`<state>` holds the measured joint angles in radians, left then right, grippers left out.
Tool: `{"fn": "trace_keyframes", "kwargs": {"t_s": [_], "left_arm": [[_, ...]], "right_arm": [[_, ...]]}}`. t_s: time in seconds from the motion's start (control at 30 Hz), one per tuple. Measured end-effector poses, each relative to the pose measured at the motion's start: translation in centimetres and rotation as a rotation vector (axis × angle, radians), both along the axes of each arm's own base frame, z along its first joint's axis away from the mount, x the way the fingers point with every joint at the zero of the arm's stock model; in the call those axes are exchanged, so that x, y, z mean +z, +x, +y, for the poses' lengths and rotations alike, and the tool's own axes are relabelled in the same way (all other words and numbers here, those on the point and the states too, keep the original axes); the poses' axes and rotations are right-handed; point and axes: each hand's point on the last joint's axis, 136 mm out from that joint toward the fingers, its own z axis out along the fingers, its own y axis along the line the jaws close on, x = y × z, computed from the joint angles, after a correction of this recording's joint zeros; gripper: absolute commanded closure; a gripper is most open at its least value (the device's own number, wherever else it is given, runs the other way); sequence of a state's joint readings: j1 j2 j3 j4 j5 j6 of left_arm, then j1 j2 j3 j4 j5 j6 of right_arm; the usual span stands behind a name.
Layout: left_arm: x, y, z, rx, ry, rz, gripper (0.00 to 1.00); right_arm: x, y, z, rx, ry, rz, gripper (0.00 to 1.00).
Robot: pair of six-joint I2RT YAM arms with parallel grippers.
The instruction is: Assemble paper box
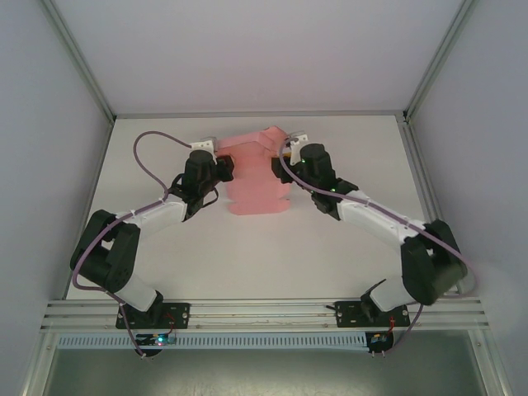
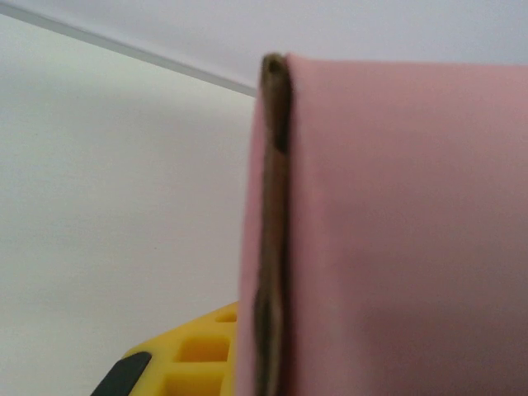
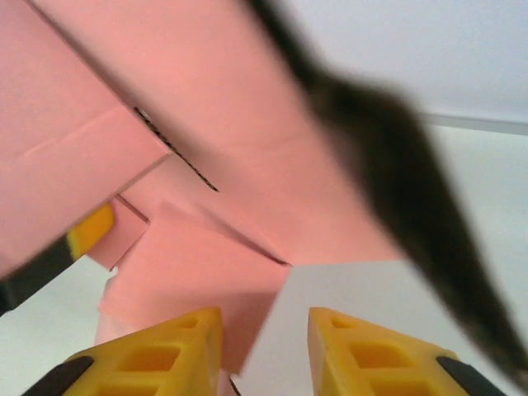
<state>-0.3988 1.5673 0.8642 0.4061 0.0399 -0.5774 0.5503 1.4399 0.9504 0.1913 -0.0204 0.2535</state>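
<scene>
The paper box (image 1: 257,186) is a flat pink die-cut sheet lying mid-table, its far end folded up between the two arms. At its left edge my left gripper (image 1: 221,169) is shut on a raised panel. In the left wrist view that panel (image 2: 396,231) runs edge-on past one yellow finger (image 2: 194,351). My right gripper (image 1: 290,153) is at the sheet's far right corner. In the right wrist view its yellow jaws (image 3: 264,318) stand apart, open, over a pink flap's edge (image 3: 198,289) and bare table, gripping nothing.
A dark blurred cardboard edge crosses the right wrist view. The white table is bounded by a metal rail at the back (image 1: 256,114) and the front rails (image 1: 264,312) by the arm bases. Purple cables (image 1: 148,177) loop beside each arm.
</scene>
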Motion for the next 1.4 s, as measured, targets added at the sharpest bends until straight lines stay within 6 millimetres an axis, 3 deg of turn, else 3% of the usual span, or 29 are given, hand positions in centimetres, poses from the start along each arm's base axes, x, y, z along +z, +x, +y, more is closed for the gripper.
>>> {"fn": "trace_keyframes", "kwargs": {"t_s": [0.13,0.33,0.43,0.53,0.6,0.67,0.8,0.93,1.2,1.4], "left_arm": [[-0.1,-0.2,-0.6,-0.037,-0.014,0.006,1.00],[-0.4,-0.9,-1.7,-0.129,-0.011,0.011,1.00],[-0.4,-1.4,-2.4,-0.193,0.001,0.001,1.00],[-0.4,-2.1,-3.3,-0.263,0.003,-0.005,1.00],[-0.4,-2.3,-3.7,-0.293,0.002,-0.006,1.00],[-0.6,-2.5,-3.9,-0.316,0.004,-0.004,1.00],[-1.0,-2.9,-4.4,-0.358,0.009,-0.003,1.00],[-0.9,-3.1,-4.6,-0.380,0.015,-0.010,1.00],[-1.2,-3.2,-4.6,-0.381,0.028,-0.004,1.00],[-1.6,-3.0,-4.6,-0.381,0.031,0.008,1.00]], "right_arm": [[2.2,-2.2,-2.9,0.012,0.030,-0.029,0.49],[6.2,-5.5,-9.8,-0.061,0.066,-0.141,0.43],[7.1,-5.9,-12.6,-0.111,0.046,-0.171,0.28],[7.1,-5.3,-13.6,-0.080,0.037,-0.143,0.23],[7.0,-4.7,-12.8,-0.010,0.044,-0.119,0.23],[6.6,-4.4,-10.7,0.122,0.061,-0.091,0.23],[5.5,-3.9,-7.2,0.351,0.105,-0.027,0.32],[4.7,-3.3,-5.0,0.491,0.124,0.025,0.33],[3.1,-6.3,-1.3,0.721,0.069,0.071,0.33],[1.5,-7.3,0.4,0.760,0.001,0.103,0.34]]}}
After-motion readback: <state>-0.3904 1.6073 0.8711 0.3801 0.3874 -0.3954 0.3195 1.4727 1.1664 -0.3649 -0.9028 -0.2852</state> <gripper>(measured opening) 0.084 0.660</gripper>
